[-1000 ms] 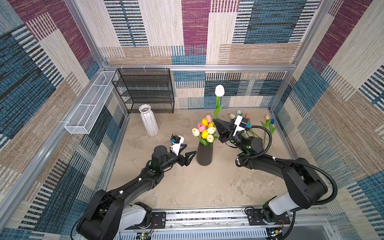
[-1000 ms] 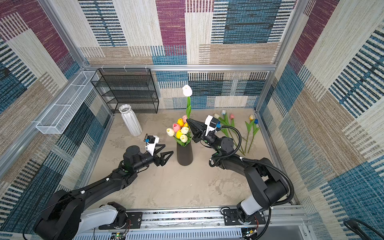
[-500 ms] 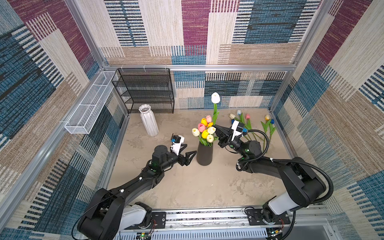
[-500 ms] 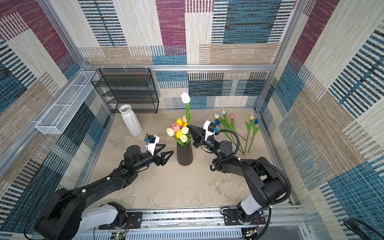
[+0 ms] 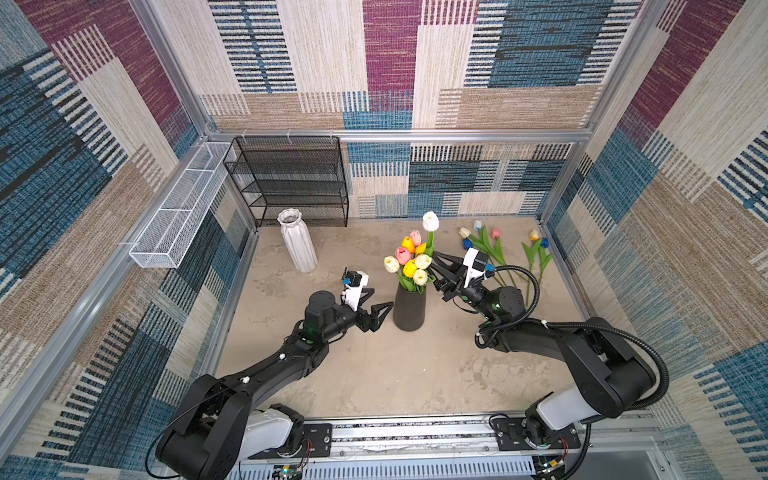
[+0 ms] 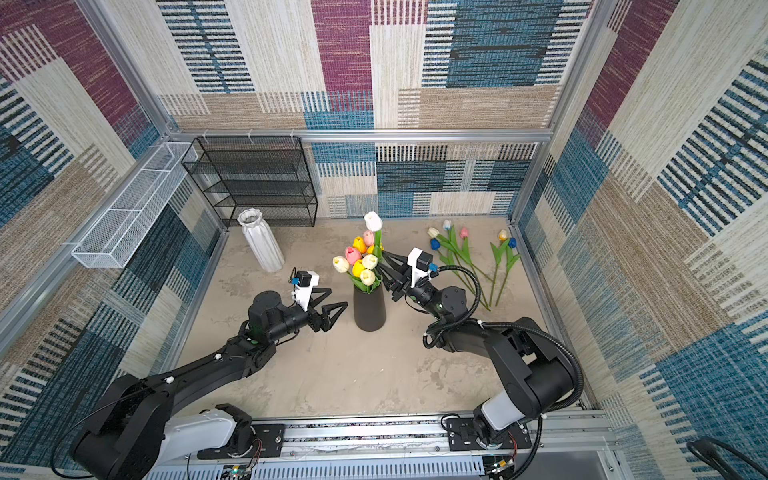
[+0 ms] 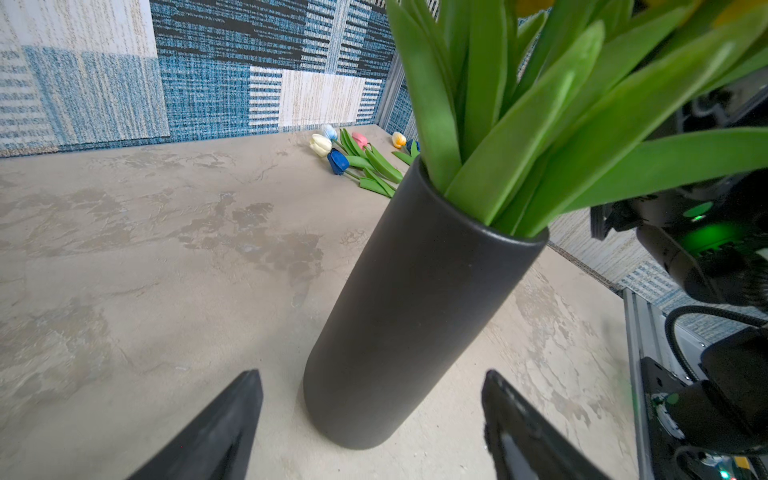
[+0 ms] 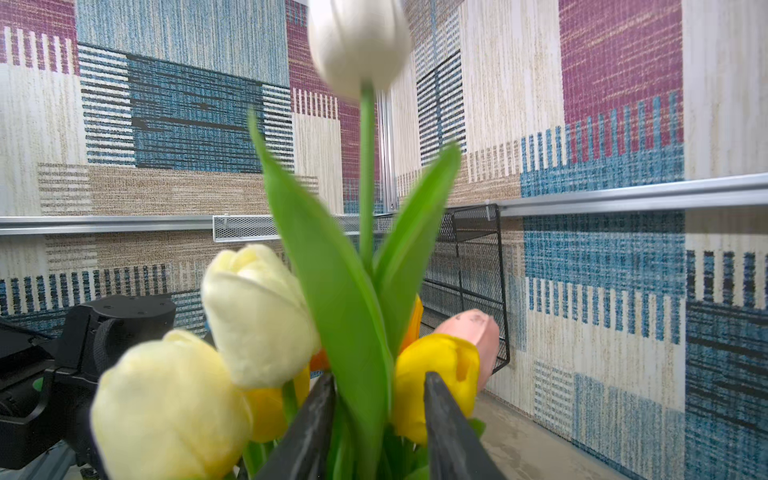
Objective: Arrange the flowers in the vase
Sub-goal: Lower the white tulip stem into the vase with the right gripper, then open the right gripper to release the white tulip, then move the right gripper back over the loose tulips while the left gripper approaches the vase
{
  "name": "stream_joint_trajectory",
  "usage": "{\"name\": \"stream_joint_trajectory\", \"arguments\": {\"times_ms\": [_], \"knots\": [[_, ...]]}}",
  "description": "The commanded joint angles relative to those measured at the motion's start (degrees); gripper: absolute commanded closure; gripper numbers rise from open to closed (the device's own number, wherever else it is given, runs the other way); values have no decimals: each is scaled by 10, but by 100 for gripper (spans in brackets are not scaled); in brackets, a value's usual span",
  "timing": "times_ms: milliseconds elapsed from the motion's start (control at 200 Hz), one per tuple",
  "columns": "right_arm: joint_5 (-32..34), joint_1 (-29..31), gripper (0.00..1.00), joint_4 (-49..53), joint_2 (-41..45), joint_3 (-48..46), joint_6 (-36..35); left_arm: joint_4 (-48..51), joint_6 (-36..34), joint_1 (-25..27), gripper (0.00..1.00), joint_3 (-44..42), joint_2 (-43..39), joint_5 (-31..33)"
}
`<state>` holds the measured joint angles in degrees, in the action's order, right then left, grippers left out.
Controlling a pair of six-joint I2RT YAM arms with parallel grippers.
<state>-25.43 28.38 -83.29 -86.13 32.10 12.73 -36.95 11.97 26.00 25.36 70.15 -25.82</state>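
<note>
Left gripper (image 5: 382, 300) wide open, empty, parked just beside black vase (image 5: 409, 309). Vase holds about eight tulips. The white tulip (image 5: 430, 221) stands tallest, with right gripper (image 8: 378, 376) jaws part-open around its stem, not clamping. About six loose tulips (image 5: 494, 233) left on table (image 5: 374, 374), far right. Over half done, I'd say.

I see the bare floor (image 5: 395, 374) in front of the black vase (image 5: 409, 309) free for passing. My left gripper (image 5: 381, 299), jaws wide, stands just beside the vase, so that side is tight. My right gripper (image 5: 433, 264) sits against the bouquet (image 5: 409, 262), with a white tulip stem (image 8: 365, 174) between its parted fingers. Loose tulips (image 5: 494, 253) occupy the far right corner, and the white vase (image 5: 297, 241) and black rack (image 5: 291, 183) the far left.
</note>
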Motion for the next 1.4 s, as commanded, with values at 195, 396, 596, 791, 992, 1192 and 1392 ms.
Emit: {"name": "stream_joint_trajectory", "arguments": {"times_ms": [195,396,596,791,992,1192,1392], "knots": [[26,1,54,8,75,-8,-51,-30,-1,0,14,-4,1,-5],[98,1,47,122,165,-22,-62,-27,2,0,14,-7,-21,-5],[212,-28,40,354,251,24,-29,-43,-1,0,9,-16,-104,-22],[199,-131,41,645,229,133,12,36,-52,0,6,3,-177,-31],[161,-268,49,835,121,220,7,61,-102,3,4,-4,-197,-68],[161,-339,56,908,11,289,-1,46,-96,7,4,-19,-164,-68],[155,-382,68,937,-67,339,-23,-9,-79,8,5,-44,-123,-45]]}}
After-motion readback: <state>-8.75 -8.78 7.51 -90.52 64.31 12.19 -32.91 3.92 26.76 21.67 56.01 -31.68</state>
